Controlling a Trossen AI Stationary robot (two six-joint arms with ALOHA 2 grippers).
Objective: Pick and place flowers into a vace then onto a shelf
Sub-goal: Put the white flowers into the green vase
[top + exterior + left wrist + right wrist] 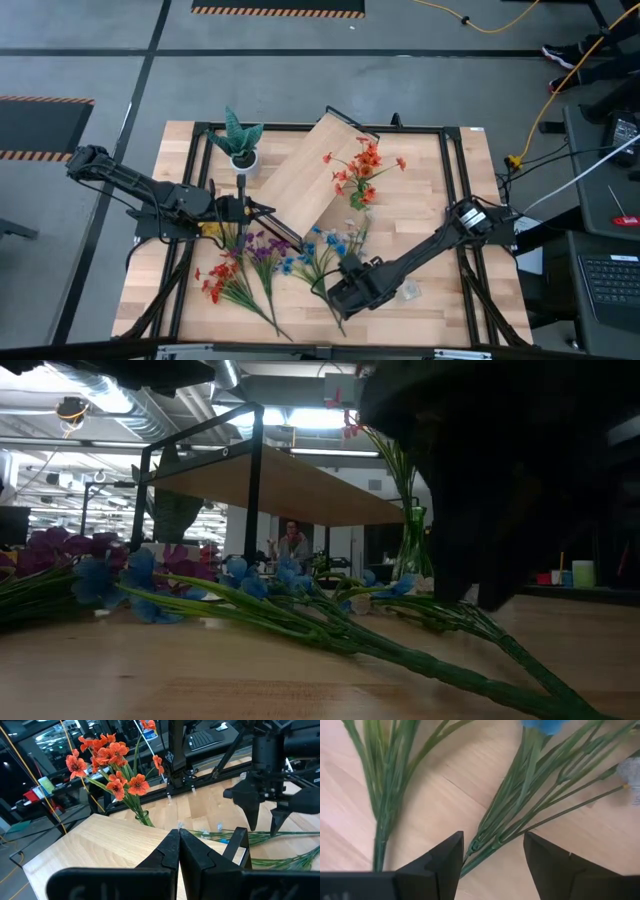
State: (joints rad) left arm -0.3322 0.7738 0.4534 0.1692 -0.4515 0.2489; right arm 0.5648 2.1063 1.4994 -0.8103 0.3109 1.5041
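Observation:
Loose flowers lie on the tabletop near its front: red [215, 280], purple [262, 245] and blue [320, 248] sprigs. Orange flowers [365, 165] stand in the green vace [145, 817] beside the shelf [315, 170], which stands slantwise on the table. My right gripper [493, 840] points down, open, with one finger on each side of the blue sprig's green stem [512, 827]; the stem lies on the wood. My left gripper [179, 850] is shut and hovers level over the shelf's left end [100, 850].
A spiky green plant in a white pot [240, 145] stands at the far left. Black frame rails [300, 127] run round the table. In the low view the stems [330, 630] sprawl across the foreground and a person [292, 542] shows far behind.

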